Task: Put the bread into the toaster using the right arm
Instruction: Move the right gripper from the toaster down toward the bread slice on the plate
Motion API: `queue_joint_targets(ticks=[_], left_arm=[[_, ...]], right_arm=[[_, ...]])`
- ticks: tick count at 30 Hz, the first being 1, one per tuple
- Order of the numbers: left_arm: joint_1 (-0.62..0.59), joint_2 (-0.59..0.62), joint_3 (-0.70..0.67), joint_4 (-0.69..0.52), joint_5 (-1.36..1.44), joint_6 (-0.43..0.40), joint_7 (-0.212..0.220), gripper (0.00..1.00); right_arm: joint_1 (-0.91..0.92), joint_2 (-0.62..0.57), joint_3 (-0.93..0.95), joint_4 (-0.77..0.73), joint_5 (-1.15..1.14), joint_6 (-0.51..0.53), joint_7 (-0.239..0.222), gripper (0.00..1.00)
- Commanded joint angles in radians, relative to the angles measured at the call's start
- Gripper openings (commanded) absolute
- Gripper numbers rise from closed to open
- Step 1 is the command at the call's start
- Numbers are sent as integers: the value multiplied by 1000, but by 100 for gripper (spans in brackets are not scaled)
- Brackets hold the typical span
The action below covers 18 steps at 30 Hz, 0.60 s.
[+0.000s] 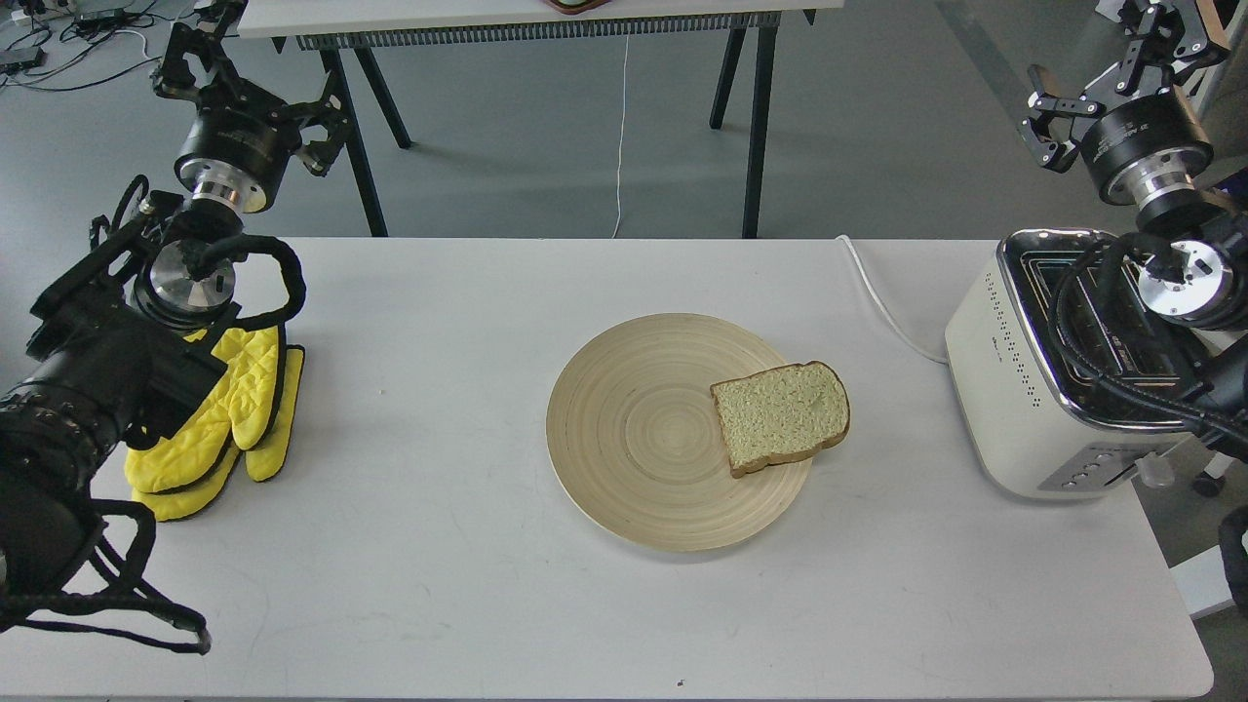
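Our right gripper [1058, 117] hangs with jaws apart and empty, far right above the toaster [1014, 390]; the bread [783, 414] lies nearer and leftward, overhanging the plate's [634, 439] right rim.

I see the bread [782, 417] on the plate's [634, 439] right rim, the toaster [1033, 390] further right, and what look like mitts [229, 419] far left.
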Motion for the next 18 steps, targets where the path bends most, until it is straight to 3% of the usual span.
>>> queue_joint_targets(ticks=[1, 4, 8, 14, 18], left_arm=[[2, 1, 1, 0, 0, 0, -3, 100], [2, 4, 0, 0, 0, 0, -4, 100], [2, 4, 0, 0, -2, 0, -3, 100], [2, 4, 0, 0, -2, 0, -1, 100], [2, 2, 0, 0, -2, 0, -1, 100]], right_arm=[[0, 7, -10, 10, 1, -1, 2, 99], [-10, 4, -17, 40, 1, -3, 2, 99], [-85, -25, -38, 198, -6, -44, 3, 99], [-263, -151, -127, 543, -71, -203, 9, 99], [-374, -170, -150, 668, -257, -299, 11, 99]])
